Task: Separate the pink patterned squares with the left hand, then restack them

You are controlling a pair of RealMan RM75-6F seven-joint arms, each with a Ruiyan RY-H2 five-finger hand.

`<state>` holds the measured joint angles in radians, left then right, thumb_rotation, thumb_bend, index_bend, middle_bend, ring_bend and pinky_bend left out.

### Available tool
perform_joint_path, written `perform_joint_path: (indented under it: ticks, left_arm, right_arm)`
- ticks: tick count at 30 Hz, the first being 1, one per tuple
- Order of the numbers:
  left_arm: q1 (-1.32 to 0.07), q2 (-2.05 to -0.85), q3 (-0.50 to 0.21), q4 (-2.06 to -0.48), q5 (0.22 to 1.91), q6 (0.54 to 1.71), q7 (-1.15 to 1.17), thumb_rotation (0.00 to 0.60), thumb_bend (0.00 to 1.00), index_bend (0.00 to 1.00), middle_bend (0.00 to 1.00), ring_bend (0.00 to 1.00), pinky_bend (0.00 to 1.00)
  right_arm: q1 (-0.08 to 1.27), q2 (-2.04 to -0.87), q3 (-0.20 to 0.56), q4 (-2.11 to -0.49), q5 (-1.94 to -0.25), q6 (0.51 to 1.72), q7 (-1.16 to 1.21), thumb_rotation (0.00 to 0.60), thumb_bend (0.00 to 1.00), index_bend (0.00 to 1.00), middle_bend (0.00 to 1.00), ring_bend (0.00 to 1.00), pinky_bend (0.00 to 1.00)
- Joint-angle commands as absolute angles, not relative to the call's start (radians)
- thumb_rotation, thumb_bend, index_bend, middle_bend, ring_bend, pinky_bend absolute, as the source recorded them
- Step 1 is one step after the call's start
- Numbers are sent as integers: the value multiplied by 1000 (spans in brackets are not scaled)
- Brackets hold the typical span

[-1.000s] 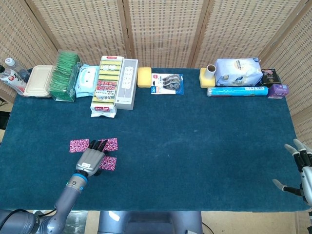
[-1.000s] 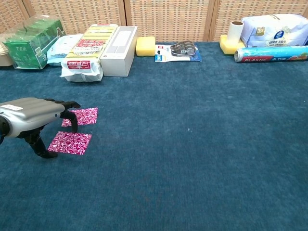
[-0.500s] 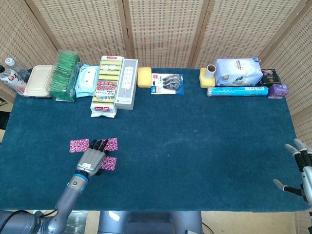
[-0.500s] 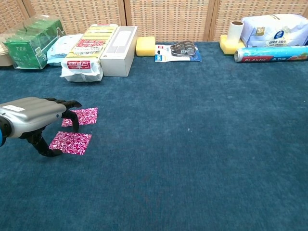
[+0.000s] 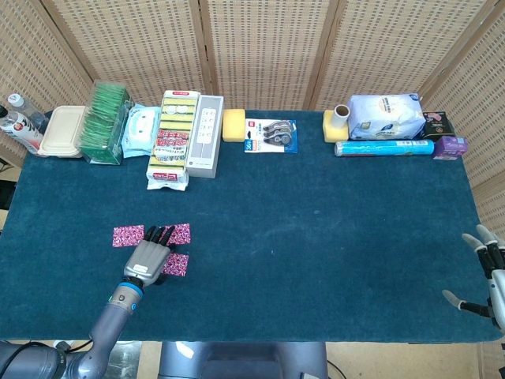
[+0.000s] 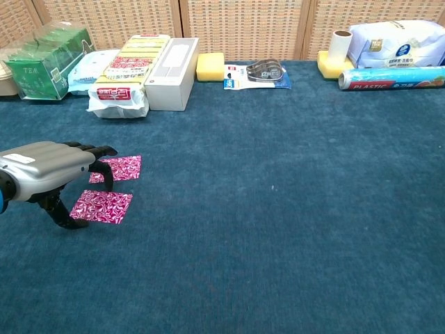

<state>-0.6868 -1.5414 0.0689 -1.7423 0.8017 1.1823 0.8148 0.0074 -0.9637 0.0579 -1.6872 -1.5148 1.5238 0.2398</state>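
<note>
Three pink patterned squares lie apart on the blue carpet at the near left: one to the left, one to the right, and a nearer one. My left hand arches over the space between them, fingers spread and pointing away from me. Its thumb reaches down to the carpet at the nearer square's left edge. Nothing is in its grasp. The hand hides the left square in the chest view. My right hand hovers above the table's near right corner, fingers spread and empty.
Along the far edge stand a green tea box, wipes, a sponge pack, a white box, a yellow sponge, tape, a tissue bag and a blue roll.
Almost nothing differs. My left hand has stayed still over the squares; the squares and the right hand stay put.
</note>
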Motion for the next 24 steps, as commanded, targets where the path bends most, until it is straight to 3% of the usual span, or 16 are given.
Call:
perform_joint_path:
  ticks: [1, 24]
  left_arm:
    - [-684, -1544, 68, -1739, 804, 1182, 817, 600, 219, 308, 0, 0, 24]
    - [-659, -1565, 56, -1711, 825, 1182, 823, 600, 227, 385, 0, 0, 24]
  right_arm:
    - [8, -963, 59, -1689, -1514, 1523, 240, 600, 0, 130, 17, 6, 10]
    - [5, -962, 58, -1685, -1516, 1530, 249, 600, 0, 130, 17, 6, 10]
